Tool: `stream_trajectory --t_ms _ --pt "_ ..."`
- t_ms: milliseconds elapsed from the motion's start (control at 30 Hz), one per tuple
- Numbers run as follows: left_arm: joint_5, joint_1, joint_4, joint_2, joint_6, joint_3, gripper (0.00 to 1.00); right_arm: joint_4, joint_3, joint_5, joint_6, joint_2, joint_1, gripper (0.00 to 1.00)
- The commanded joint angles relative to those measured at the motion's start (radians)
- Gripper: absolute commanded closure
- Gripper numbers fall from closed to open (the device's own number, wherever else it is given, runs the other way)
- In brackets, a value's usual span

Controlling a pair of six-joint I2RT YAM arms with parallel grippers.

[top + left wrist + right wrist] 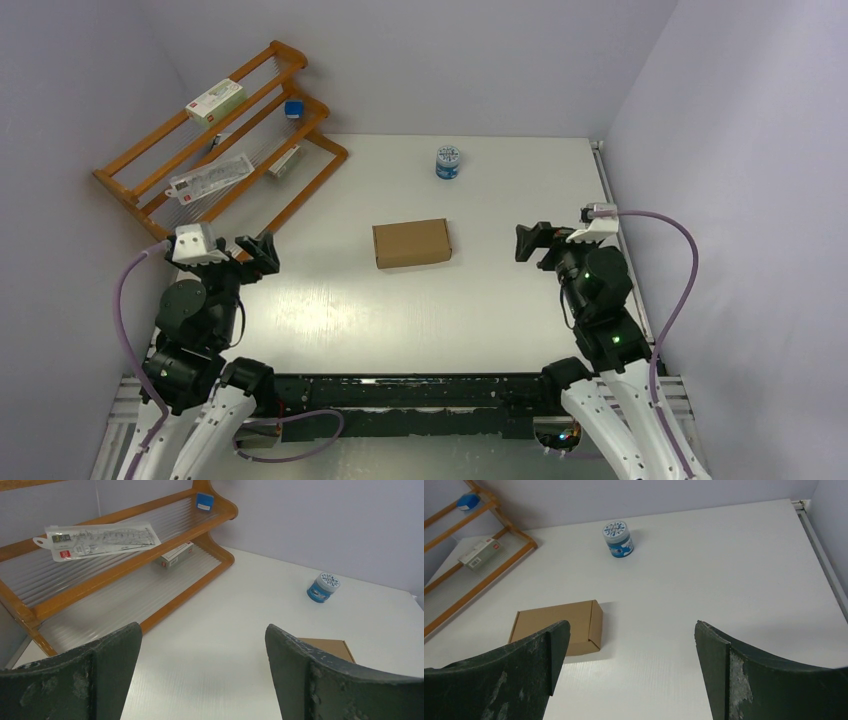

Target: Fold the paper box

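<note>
Box looks folded, and the 2 arms are standing off!
The paper box (411, 243) sits closed and flat mid-table (400, 320), with no flaps or tabs sticking out that I can see. I'd call the folding done, with nothing obvious left. The left gripper (262, 252) and right gripper (530, 243) hang on either side, well apart from it, fingers spread wide, holding nothing.
</note>
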Motion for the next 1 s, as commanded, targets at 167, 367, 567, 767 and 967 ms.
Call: stream_trajectory --t_ms 167,367,567,767,967 --pt "0.022 -0.005 0.038 0.019 0.015 -0.007 0.02 0.028 -0.003 -0.027 -0.020 -0.019 -0.003 0.00" --pt "0.029 -0.005 0.034 0.030 0.016 -0.005 0.02 0.028 -0.003 -0.035 -0.013 -0.012 -0.003 0.00" --pt "0.032 -0.003 0.030 0.028 0.021 -0.004 0.02 0.036 -0.007 -0.033 -0.004 -0.027 -0.003 0.00" --pt "0.039 0.001 0.032 0.025 0.026 -0.005 0.02 0.034 -0.014 -0.039 -0.011 -0.053 -0.003 0.00" --pt "0.046 0.001 0.034 0.008 0.032 -0.008 0.02 0.047 -0.031 -0.072 -0.028 -0.053 -0.002 0.00"
